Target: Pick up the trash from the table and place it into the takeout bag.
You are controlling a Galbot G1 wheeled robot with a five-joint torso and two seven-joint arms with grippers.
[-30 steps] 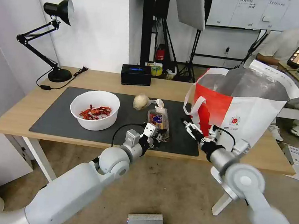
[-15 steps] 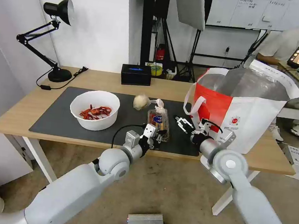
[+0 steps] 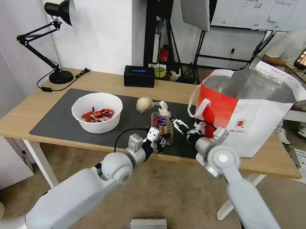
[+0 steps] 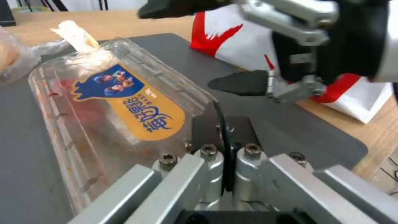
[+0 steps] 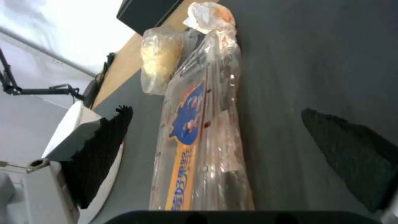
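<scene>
The right gripper (image 3: 176, 124), jaws spread wide, hangs just beside the clear plastic hinged tray with red bits (image 3: 162, 124) on the large dark grey mat (image 3: 61, 119). Its wrist camera shows the tray (image 5: 203, 137) lying between the two black pads (image 5: 99, 149), untouched, with the beige ball (image 5: 159, 62) and white tissue wad (image 5: 209, 14) beyond. The left gripper (image 3: 160, 139) sits at the tray's near end; its wrist camera shows its fingers (image 4: 222, 137) pressed together at the tray (image 4: 116, 105) edge. The big red-and-white takeout bag (image 3: 248, 110) stands just behind the right gripper.
</scene>
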